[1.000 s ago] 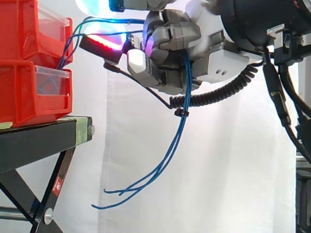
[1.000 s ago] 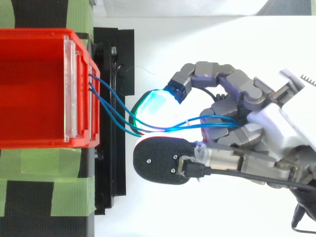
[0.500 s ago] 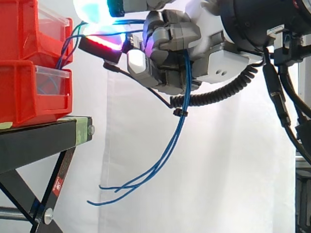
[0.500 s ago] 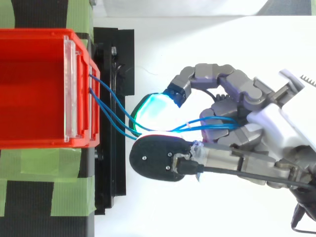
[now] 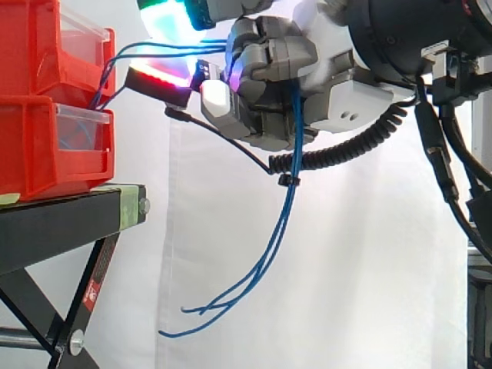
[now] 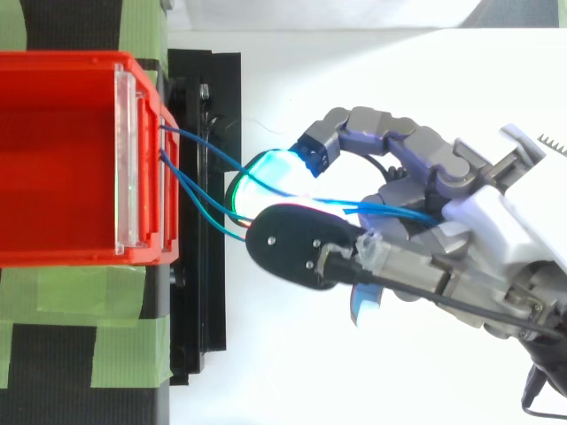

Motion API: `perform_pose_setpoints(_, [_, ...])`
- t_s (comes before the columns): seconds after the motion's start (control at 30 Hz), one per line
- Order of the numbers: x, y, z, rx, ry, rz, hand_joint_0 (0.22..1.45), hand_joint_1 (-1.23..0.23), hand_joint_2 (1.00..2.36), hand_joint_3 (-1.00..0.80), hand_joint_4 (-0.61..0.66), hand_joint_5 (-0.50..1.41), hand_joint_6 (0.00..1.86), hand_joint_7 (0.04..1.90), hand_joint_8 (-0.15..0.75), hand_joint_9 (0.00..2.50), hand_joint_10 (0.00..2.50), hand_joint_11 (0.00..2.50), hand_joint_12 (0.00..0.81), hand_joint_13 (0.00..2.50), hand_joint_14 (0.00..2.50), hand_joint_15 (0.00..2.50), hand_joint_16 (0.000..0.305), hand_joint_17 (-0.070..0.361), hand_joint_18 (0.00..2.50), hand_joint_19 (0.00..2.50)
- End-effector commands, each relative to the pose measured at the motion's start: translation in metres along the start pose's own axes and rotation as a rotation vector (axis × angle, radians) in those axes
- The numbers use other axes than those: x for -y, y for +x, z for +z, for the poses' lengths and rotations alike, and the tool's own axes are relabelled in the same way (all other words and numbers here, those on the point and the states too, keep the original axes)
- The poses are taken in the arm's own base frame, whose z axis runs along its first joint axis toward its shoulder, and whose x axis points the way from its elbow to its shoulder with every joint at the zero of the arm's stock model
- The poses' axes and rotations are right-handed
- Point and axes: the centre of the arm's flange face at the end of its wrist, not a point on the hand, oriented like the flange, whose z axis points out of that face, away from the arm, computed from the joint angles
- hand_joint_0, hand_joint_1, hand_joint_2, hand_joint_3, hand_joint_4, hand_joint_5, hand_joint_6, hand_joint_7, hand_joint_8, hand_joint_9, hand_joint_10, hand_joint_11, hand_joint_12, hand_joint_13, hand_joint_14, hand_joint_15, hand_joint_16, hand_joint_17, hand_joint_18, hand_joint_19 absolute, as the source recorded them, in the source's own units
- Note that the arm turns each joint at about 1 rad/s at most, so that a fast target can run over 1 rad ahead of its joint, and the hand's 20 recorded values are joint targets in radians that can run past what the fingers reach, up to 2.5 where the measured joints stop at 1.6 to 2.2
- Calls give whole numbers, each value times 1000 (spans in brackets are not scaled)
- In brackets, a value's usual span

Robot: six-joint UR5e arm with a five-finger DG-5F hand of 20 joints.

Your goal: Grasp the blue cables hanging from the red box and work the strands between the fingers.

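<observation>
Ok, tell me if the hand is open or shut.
Shut: the hand curls round the blue cables, whose ends hang below it.

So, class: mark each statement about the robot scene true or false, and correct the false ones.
1. Blue cables run from the upper red bin to the hand. True.
2. The cables' loose ends lie on the black stand. False: they hang free in the air below the hand, beside the stand.
3. The hand's fingers are curled round the cables. True.
4. The hand is reaching inside the bin. False: it is outside the bin, off its front, with cable spanning the gap.
</observation>
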Motion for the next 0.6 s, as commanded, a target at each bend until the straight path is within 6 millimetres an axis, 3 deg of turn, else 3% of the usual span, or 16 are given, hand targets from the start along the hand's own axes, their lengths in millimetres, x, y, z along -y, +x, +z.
perform_pose_setpoints(0.0, [0,0,0,-1,0,-5,787,-629,1003,-372,284,210,520,1232,524,1955,2500,2500,623,1986,2500,1614,246,185,2500,585])
perform_pose_setpoints(0.1, [0,0,1,0,-1,-2,789,-636,1005,-383,280,201,625,1203,524,1955,2500,2500,623,1986,2500,1614,246,185,2500,585])
perform_pose_setpoints(0.3, [0,1,1,0,-2,0,918,-729,1037,-138,271,170,729,1159,524,1955,2500,2500,623,1986,2500,1614,246,185,2500,585])
perform_pose_setpoints(0.43, [0,0,1,0,-2,-2,1088,-735,1000,-2,225,160,735,1164,524,1955,2500,2500,623,1986,2500,1614,246,185,2500,585])
perform_pose_setpoints(0.57, [-1,0,1,2,-2,0,1221,-726,1010,-41,184,205,685,1183,524,1955,2500,2500,623,1986,2500,1614,246,185,2500,585])
